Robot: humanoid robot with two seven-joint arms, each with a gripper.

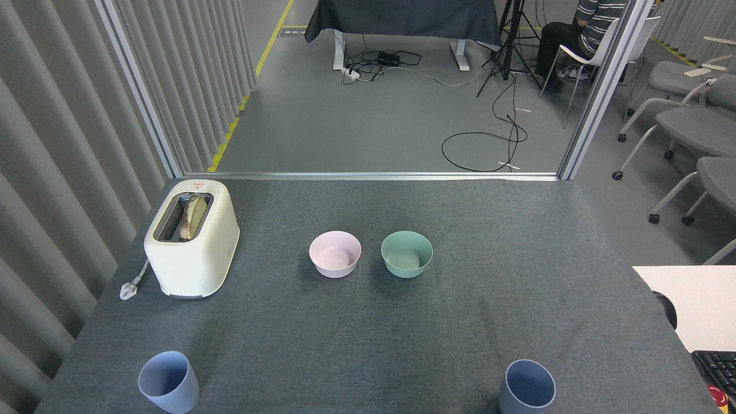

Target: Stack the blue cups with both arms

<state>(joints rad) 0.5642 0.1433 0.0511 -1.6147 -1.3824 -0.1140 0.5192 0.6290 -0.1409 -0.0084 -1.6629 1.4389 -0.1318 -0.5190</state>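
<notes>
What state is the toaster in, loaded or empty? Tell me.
Loaded. The white toaster has a slice of bread standing in its top slot. Its plug lies loose on the table, so it is unplugged.

1. Table top (489, 230): grey cloth or felt cover, matt, fine woven texture.
2. Left blue cup (168, 382) and right blue cup (527, 388): smooth, matt, look like plastic.
3. Pink bowl (335, 254) and green bowl (406, 254): same smooth matt finish, plastic-looking.
4. Toaster (193, 238): cream plastic shell, slight sheen; metal-looking slot rim. Bread slice (193, 217) inside: rough, browned crust.
5. Frame rail (368, 176) at the far table edge: brushed aluminium, satin.
6. Side panels (63, 149): corrugated, grey, matt.
7. Floor (374, 115): smooth grey, low sheen.
</notes>
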